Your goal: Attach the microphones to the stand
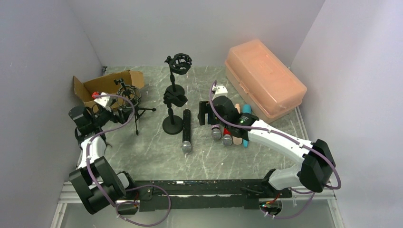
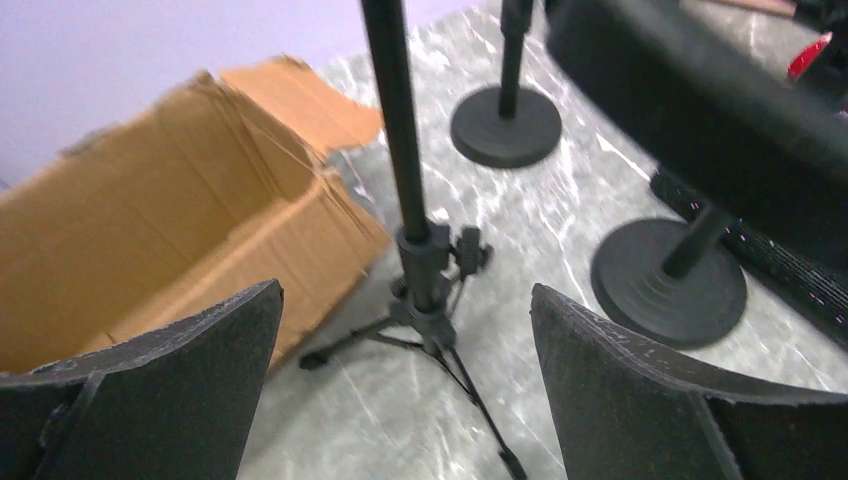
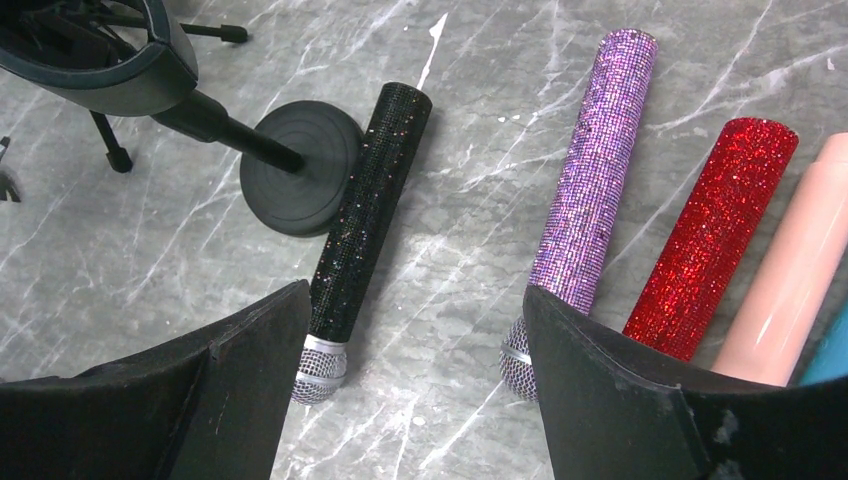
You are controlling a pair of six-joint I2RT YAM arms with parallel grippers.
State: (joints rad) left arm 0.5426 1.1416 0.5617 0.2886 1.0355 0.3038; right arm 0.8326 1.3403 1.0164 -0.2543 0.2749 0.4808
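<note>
the biggest thing on the table is the peach plastic case (image 1: 266,80) at the far right, then the torn cardboard box (image 1: 107,88) at the far left. between them are the stands: a tripod stand (image 2: 415,250) just right of the box, and in the middle a far round-base stand (image 1: 178,63) topped with a ring-shaped holder and a near round-base stand (image 1: 172,126) in front of it.

the left gripper (image 2: 405,330) is spread wide and empty, facing the tripod stand's pole. the right gripper (image 3: 415,330) is also released, holding nothing, and hovers above bare table between 2 microphones.

all 5 microphones lie flat, none on a stand yet. the black microphone (image 3: 370,210) lies alone right beside the near stand's base, perhaps touching it, mesh head toward the near edge. to its right, side by side, are the purple microphone (image 3: 595,170), the red microphone (image 3: 715,235), the peach microphone (image 3: 795,270) and a sliver of the blue microphone (image 3: 830,365).

by their look these are stiff, fairly light cylinders that will roll if nudged. the glitter skins should give the pads bite, while the glossy peach one looks slippery. a hold across the mid-handle, clear of the mesh head, seems best, leaving the tail free to enter a holder. the black one, lying apart, looks easiest to take.
</note>
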